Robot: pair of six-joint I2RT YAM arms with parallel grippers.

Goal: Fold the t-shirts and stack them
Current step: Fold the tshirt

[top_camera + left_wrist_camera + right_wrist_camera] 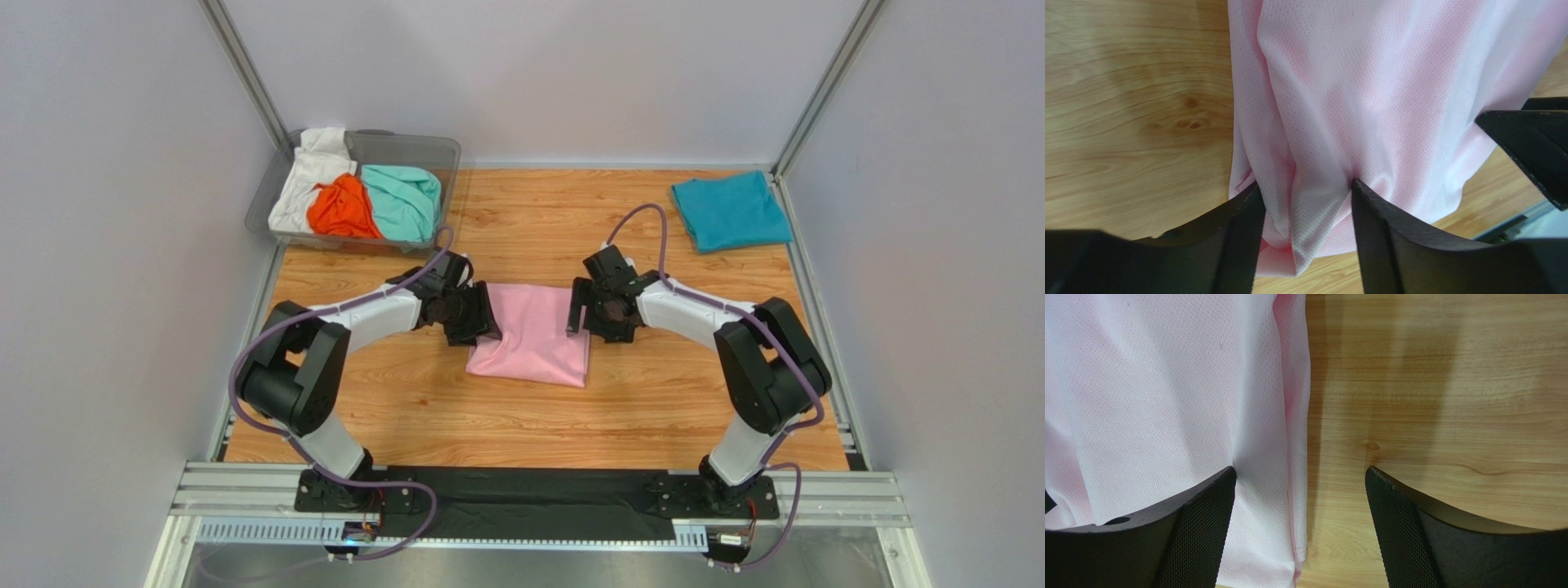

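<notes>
A folded light pink t-shirt (534,337) lies on the wooden table's middle. My left gripper (472,314) is at its left edge, jaws apart, with a loose ridge of pink cloth (1315,202) between the fingertips. My right gripper (584,309) stands open astride the shirt's right edge (1293,478), one finger on the cloth and the other over bare wood. A folded teal-blue t-shirt (731,211) lies at the back right. White (304,178), orange (341,208) and mint-green (405,200) t-shirts lie crumpled in a bin.
The clear plastic bin (448,153) stands at the back left corner. Grey walls close in the table on three sides. A metal rail (540,502) with both arm bases runs along the near edge.
</notes>
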